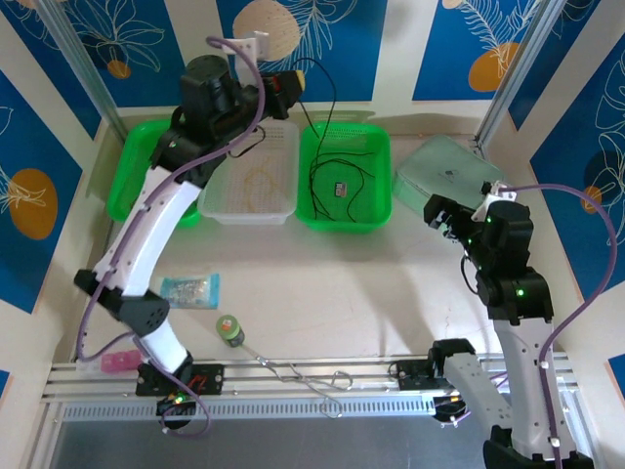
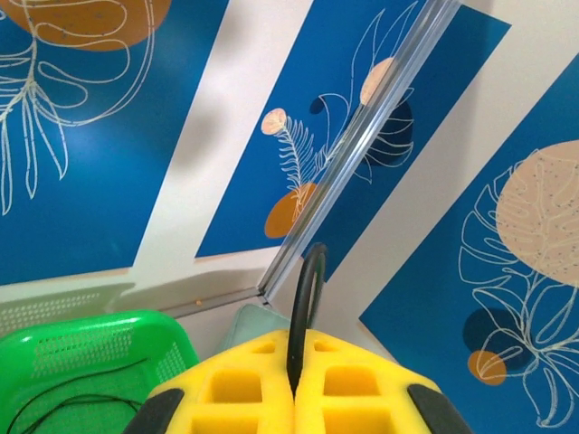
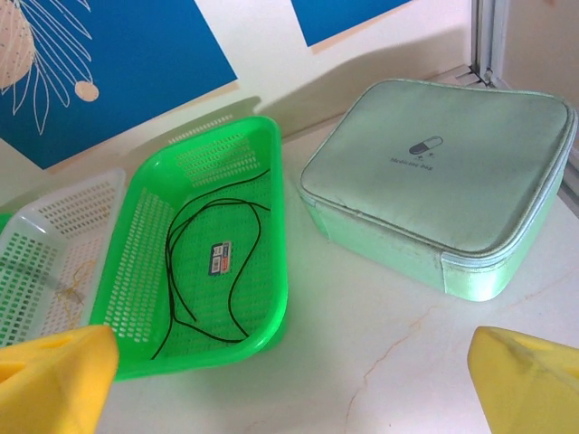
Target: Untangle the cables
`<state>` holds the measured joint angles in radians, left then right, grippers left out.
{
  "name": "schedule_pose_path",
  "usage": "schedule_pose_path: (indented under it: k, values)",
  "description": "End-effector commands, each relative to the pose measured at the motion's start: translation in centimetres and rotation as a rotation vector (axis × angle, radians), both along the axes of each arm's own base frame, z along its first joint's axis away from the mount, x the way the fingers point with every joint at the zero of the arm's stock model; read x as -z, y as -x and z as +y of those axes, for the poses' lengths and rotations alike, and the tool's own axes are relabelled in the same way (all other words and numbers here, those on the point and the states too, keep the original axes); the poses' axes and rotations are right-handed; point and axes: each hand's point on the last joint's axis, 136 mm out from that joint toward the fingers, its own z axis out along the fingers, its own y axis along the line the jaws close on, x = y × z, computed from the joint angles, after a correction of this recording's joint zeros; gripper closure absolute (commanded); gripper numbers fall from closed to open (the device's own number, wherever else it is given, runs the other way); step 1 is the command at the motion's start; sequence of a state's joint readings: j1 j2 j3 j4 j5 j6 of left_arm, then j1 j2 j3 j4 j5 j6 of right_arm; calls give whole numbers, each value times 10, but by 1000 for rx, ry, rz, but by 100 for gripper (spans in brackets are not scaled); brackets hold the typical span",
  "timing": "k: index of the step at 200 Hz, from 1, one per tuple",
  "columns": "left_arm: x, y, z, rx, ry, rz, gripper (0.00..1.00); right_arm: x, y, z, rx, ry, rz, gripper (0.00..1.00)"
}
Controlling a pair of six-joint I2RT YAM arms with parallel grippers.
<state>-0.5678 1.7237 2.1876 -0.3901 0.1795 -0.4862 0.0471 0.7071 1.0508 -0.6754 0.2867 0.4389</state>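
From above, the black cable is hanging from the left gripper, high at eleven o'clock, down into the green tray at one o'clock of centre, while the white tray at the green one's nine o'clock is empty. The right gripper is hovering at three o'clock, near a pouch. At the left wrist, the yellow pads are pinching shut on the black cable, which is looping up toward twelve o'clock. At the right wrist, the fingers are standing wide apart and gripping nothing, with the green tray lying at nine o'clock and the pouch at three o'clock. Putting the black cable into the green tray is, I judge, the step in hand; the next move is calling for letting it go into the tray.
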Motion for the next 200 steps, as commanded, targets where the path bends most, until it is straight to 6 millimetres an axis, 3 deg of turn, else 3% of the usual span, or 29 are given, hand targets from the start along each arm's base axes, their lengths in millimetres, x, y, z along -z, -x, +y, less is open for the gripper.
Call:
schedule_pose_path:
  k: [1, 13, 32, 74, 118, 130, 155, 177, 200]
  values:
    - [-4, -7, -7, 8, -58, -52, 100, 3, 5, 0, -3, -16, 6, 1]
    - [7, -21, -9, -23, -88, -52, 100, 1, 6, -1, -3, -20, 7, 1]
    - [44, -46, -17, -45, -156, -3, 100, -1, 7, -2, -3, -16, 6, 1]
    - [174, -101, -49, -85, -403, 135, 100, -2, 8, -5, 4, -9, 4, 1]
    - [301, -131, -66, -71, -575, 310, 100, -2, 12, -5, -1, -6, 10, 1]
    - [331, -135, -73, -60, -596, 368, 100, 1, 13, -5, -1, -12, 16, 1]
    - [373, -129, -84, -40, -667, 423, 100, 2, 16, -3, -8, -24, 23, 1]
    - [401, -119, -90, -8, -725, 456, 100, 1, 19, -4, -7, -17, 15, 1]
    - [427, -115, -83, -15, -771, 514, 100, 3, 17, -4, -8, -23, 21, 1]
